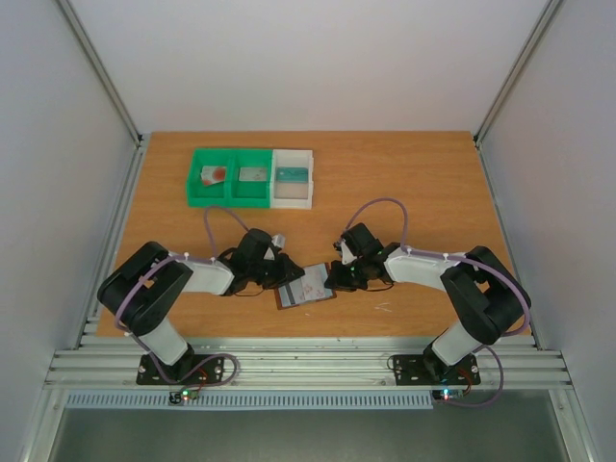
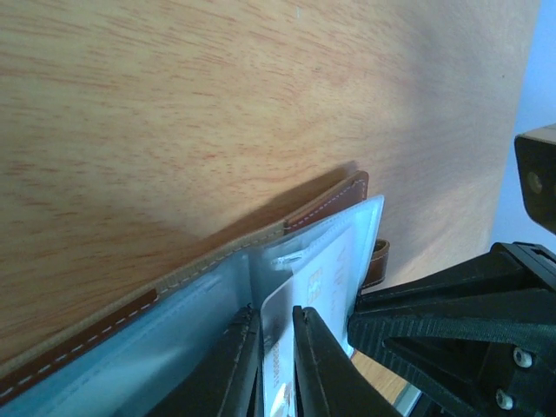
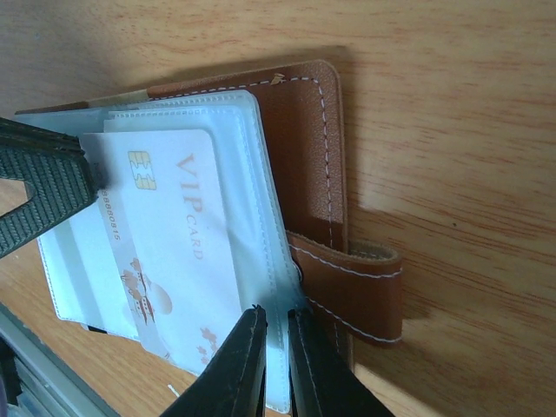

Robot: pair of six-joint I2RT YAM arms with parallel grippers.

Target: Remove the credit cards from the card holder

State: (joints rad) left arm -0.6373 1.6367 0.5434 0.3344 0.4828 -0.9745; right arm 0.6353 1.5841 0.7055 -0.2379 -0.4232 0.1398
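From overhead, I see the open card holder [image 1: 306, 288] lying flat on the tabletop [image 1: 404, 183] near the front edge, between the left gripper [image 1: 287, 272] and the right gripper [image 1: 337, 277].

On the left wrist view, my jaws are narrow and straddle the edge of a white VIP card [image 2: 326, 269]; I cannot tell if they bite yet.

On the right wrist view, my jaws are pinched on the card holder's clear sleeve edge. The card's long axis runs front to back, but I judge it should be drawn out leftward.
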